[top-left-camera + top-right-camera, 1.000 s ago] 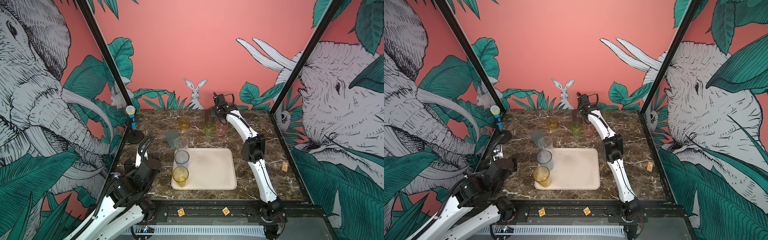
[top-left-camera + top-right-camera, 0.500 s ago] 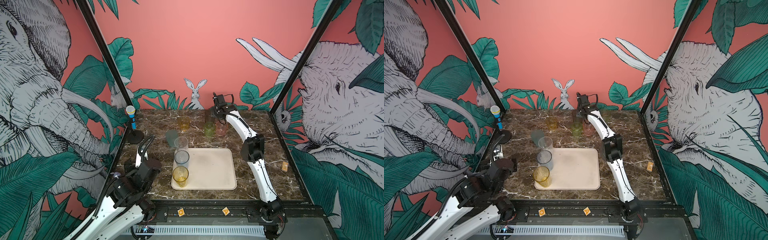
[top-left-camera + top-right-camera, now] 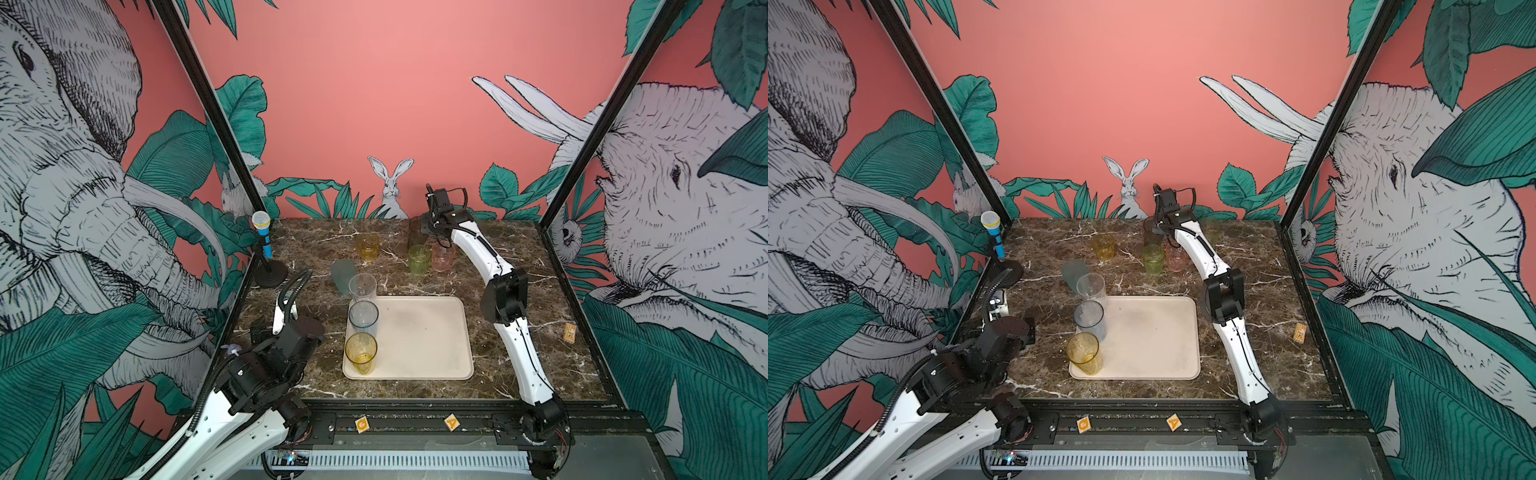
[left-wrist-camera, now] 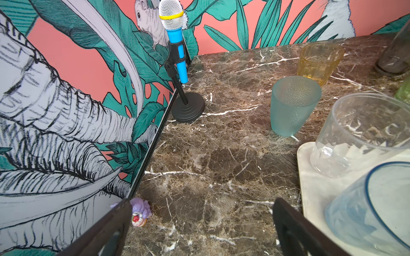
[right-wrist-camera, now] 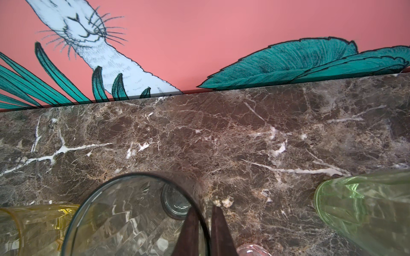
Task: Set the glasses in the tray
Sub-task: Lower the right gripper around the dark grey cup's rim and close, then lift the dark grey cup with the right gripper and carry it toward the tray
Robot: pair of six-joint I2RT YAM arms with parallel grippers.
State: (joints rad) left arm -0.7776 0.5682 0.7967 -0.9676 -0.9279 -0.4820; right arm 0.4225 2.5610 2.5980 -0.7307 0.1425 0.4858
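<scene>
The cream tray [image 3: 419, 332] [image 3: 1154, 336] lies at mid-table. Along its left edge stand a clear glass [image 3: 362, 286], a blue-grey glass [image 3: 363, 316] and a yellow glass [image 3: 360, 351]. A teal glass [image 3: 343, 274] [image 4: 292, 104] stands on the marble just behind the tray. Further back are short amber [image 3: 368, 246], green [image 3: 419, 258] and pink [image 3: 443, 256] glasses. My right gripper [image 5: 205, 218] [image 3: 424, 226] is shut on the rim of the smoky grey glass [image 5: 133, 221] [image 3: 415, 235], one finger inside and one outside. My left gripper [image 4: 202, 202] [image 3: 286, 309] hangs open and empty over bare marble left of the tray.
A tall green glass [image 5: 366, 210] [image 3: 1212, 230] stands beside the right arm near the back wall. A toy microphone [image 3: 262, 232] on its black stand is at the left edge. A small purple figure [image 4: 139, 210] lies by the left wall, and an orange tile [image 3: 568, 332] at the right.
The right gripper's jaws have closed onto the smoky grey glass's rim. Neither arm has visibly shifted, and the glasses stand where they were.
</scene>
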